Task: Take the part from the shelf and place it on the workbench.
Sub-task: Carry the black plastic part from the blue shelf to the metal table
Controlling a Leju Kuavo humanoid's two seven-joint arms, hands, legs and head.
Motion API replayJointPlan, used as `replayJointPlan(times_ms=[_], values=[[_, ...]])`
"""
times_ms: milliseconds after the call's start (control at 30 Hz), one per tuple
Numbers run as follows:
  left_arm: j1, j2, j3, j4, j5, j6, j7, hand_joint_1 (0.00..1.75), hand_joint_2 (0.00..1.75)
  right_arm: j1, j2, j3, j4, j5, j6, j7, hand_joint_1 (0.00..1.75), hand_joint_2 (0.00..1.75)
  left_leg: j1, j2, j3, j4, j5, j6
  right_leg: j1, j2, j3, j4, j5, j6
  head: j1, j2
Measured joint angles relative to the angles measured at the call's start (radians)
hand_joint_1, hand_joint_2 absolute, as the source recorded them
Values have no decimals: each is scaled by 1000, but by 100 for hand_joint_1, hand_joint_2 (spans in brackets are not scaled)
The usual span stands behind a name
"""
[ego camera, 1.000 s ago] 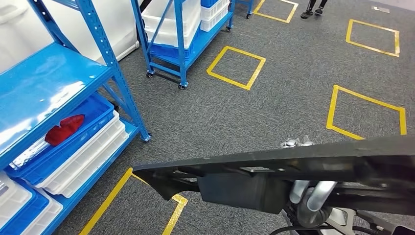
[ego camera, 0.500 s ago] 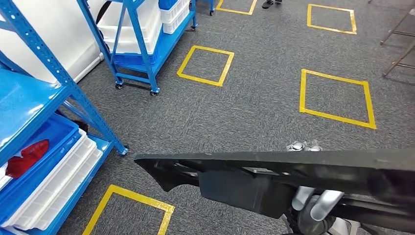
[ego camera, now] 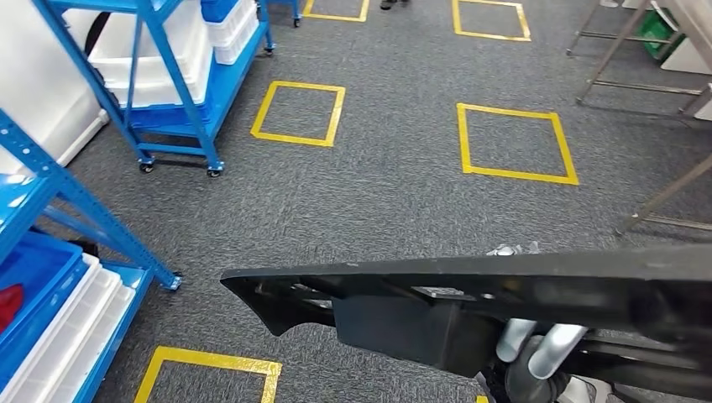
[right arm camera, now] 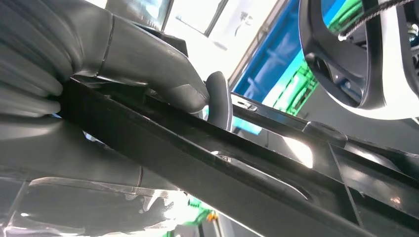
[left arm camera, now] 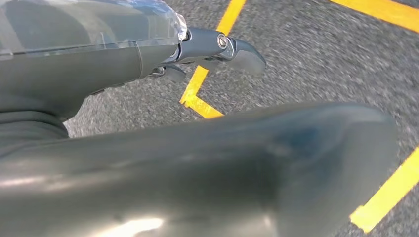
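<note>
The long black moulded plastic part [ego camera: 504, 290] is already off the shelf and carried across the head view from four to eight o'clock, pinched by the right hand [right arm camera: 148, 74] with thumb above its edge; setting it on the workbench is judged still to do. The left hand [left arm camera: 217, 47] hangs over grey carpet, open and empty. At eight o'clock, white plastic trays [ego camera: 63, 336] sit stacked, contents hidden

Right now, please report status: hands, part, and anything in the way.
Right hand grips the long black part. Left hand holds nothing, fingers apart. Metal table legs ahead right; workbench top not visible.
</note>
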Motion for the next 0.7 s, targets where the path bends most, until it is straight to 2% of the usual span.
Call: replayJointPlan(times_ms=[67,100,133,200,233,300,333,367,400,433,467,500,533,567,600,633,667,700], values=[[-3,-2,0,0,0,2,1,0,0,-34,0,0,16,-9,-11,9,175,175,-3,23,8,0,-7,-6,7,-40,77,-144,57,-9,0,0],[-4,-3,0,0,1,2,0,0,0,-53,1,0,26,-15,-13,13,175,175,-4,33,11,0,-10,-11,13,-58,104,-196,71,-16,0,0],[-6,-4,0,0,3,3,0,0,0,-67,3,0,35,-20,-14,15,175,175,-6,42,14,0,-12,-16,18,-68,116,-222,73,-22,0,0],[-9,-6,1,0,9,3,0,0,0,-82,5,0,47,-26,-12,18,175,175,-7,61,19,-3,-15,-26,23,-51,114,-229,71,-31,0,0],[-12,-7,1,0,11,3,0,0,0,-85,7,0,51,-29,-11,20,175,175,-5,60,22,-2,-20,-32,21,-40,116,-233,74,-36,0,0],[-14,-10,1,0,12,2,0,0,0,-94,13,0,59,-31,-11,24,175,175,-2,12,8,41,-52,-39,15,-19,122,-245,79,-48,0,0],[-13,-11,1,0,11,2,1,0,0,-98,18,1,63,-32,-11,25,175,175,0,-21,-17,94,-81,-40,12,-8,125,-248,81,-52,0,0],[-10,-12,1,0,11,2,1,0,0,-102,22,1,67,-33,-11,27,175,175,0,-45,-51,163,-112,-41,13,5,126,-249,81,-56,0,0],[-7,-13,1,0,11,2,1,0,0,-103,25,2,71,-32,-11,29,175,175,0,-54,-86,230,-136,-42,14,18,126,-248,80,-57,0,0],[-5,-13,1,0,10,2,2,0,0,-104,27,2,75,-32,-11,32,175,175,1,-57,-112,273,-142,-43,15,34,127,-248,80,-58,0,0],[-3,-13,1,0,10,1,2,0,0,-106,28,2,79,-32,-11,36,175,175,1,-58,-123,278,-127,-44,15,49,128,-246,79,-57,0,0],[-3,-13,1,0,9,1,2,0,0,-109,29,2,83,-32,-12,39,175,175,2,-60,-115,245,-94,-44,14,65,129,-244,78,-56,0,0],[-4,-13,1,0,8,0,2,0,0,-114,30,2,85,-32,-12,41,175,175,4,-73,-92,182,-50,-43,13,80,131,-241,76,-53,0,0],[-4,-14,1,0,7,0,2,0,0,-119,31,2,88,-32,-12,42,175,175,7,-98,-67,115,-17,-42,13,93,130,-236,73,-49,0,0],[-4,-14,1,0,6,0,2,0,0,-124,31,2,89,-32,-12,42,175,175,10,-122,-46,62,4,-41,13,106,127,-231,71,-44,0,0],[-4,-14,1,0,6,0,2,0,0,-128,32,2,91,-32,-13,43,175,175,10,-140,-34,31,12,-39,11,118,123,-226,70,-39,0,0],[-4,-14,1,0,6,0,3,0,0,-131,32,2,93,-33,-13,44,175,175,9,-146,-29,21,9,-35,10,130,118,-225,71,-32,0,0],[-5,-14,1,0,6,0,3,0,0,-132,33,2,93,-33,-13,45,175,175,8,-136,-27,16,10,-30,8,142,115,-225,73,-25,0,0]])
